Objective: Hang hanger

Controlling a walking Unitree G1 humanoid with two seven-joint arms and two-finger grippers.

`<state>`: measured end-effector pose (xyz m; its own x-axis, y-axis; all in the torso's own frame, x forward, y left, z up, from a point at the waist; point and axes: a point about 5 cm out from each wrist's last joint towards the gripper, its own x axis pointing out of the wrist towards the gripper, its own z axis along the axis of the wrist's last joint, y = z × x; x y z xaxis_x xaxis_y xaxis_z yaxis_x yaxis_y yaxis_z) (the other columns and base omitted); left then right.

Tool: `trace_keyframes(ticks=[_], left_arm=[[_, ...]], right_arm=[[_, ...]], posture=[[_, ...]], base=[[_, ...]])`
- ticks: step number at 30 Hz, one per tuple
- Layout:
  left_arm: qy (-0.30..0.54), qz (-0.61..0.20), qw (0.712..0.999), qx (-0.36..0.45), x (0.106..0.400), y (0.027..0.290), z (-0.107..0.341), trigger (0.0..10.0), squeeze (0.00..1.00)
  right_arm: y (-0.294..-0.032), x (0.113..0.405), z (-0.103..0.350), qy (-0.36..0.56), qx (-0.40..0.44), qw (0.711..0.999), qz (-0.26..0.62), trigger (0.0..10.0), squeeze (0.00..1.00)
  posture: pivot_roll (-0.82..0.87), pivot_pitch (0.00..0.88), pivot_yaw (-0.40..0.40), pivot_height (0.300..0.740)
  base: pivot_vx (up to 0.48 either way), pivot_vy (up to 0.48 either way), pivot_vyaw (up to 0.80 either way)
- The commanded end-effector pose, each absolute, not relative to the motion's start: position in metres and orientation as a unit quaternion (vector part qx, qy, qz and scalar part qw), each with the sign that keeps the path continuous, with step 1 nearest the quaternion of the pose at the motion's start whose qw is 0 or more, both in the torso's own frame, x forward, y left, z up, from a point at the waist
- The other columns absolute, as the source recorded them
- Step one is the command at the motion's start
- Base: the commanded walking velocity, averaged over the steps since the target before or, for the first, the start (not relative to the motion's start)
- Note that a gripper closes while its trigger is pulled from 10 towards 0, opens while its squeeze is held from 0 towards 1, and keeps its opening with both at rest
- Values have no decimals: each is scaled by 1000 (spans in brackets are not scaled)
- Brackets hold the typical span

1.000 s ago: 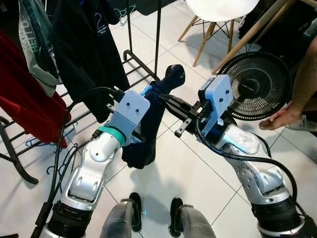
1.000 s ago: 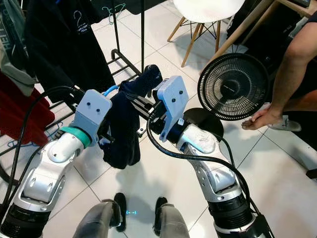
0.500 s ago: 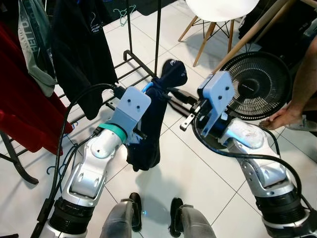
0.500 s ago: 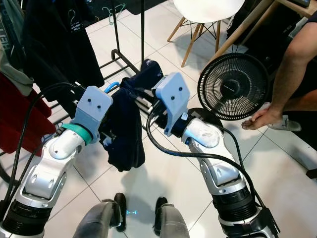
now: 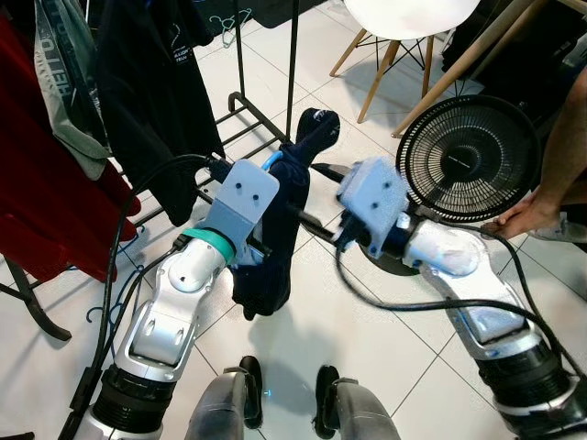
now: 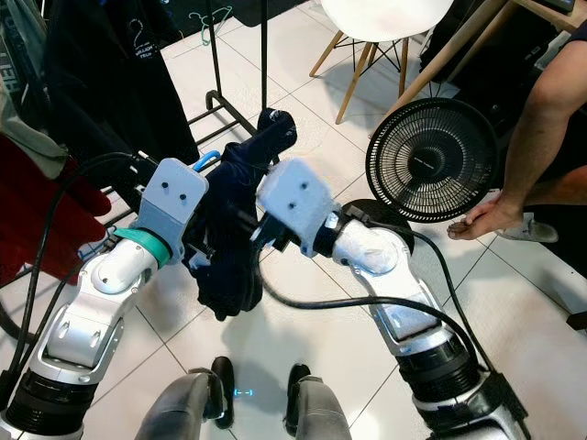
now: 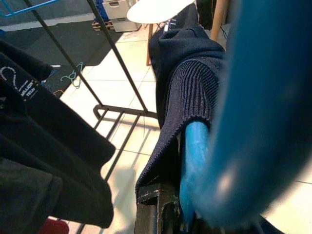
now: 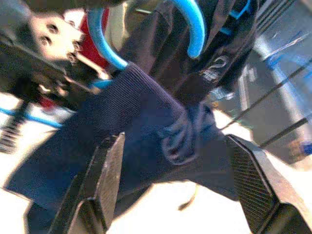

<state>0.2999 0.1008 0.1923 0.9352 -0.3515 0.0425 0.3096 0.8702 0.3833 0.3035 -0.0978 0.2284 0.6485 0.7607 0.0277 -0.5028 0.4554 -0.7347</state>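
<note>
White tiles underfoot, left gripper (image 7: 183,214) clamping blue hanger (image 7: 195,161) draped with navy sweater (image 5: 275,229) beside rack (image 5: 292,64), right gripper (image 8: 180,180) gaping wide around sweater.

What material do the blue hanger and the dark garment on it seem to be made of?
The blue hanger looks like smooth, slightly glossy plastic, judging by its even colour and soft shine. The navy garment draped on it seems a knitted fabric, matte, with fine ribbing visible at its edge; wool or cotton cannot be told.

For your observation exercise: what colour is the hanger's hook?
Bright blue hook, clearest in the right wrist view.
</note>
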Motion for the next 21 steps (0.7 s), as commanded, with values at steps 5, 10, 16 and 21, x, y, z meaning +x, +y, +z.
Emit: trace_keyframes(ticks=[5, 10, 16, 21], left_arm=[[-62, -172, 965, 185, 300, 99, 194, 10000, 0], [-65, -171, 966, 185, 300, 98, 196, 10000, 0], [-73, -171, 966, 181, 300, 98, 202, 10000, 0], [-76, -171, 966, 180, 300, 98, 204, 10000, 0]], right_arm=[[-93, 307, 225, -206, -419, 805, 367, 10000, 0], [-83, 310, 228, -245, -419, 795, 364, 10000, 0], [-67, 309, 227, -285, -356, 801, 387, 10000, 0], [-63, 307, 224, -283, -332, 804, 405, 10000, 0]], posture=[[-11, 188, 41, 740], [-5, 184, 39, 740], [-3, 184, 38, 740], [3, 183, 37, 740]], base=[[0, 0, 0], [0, 0, 0], [0, 0, 0], [0, 0, 0]])
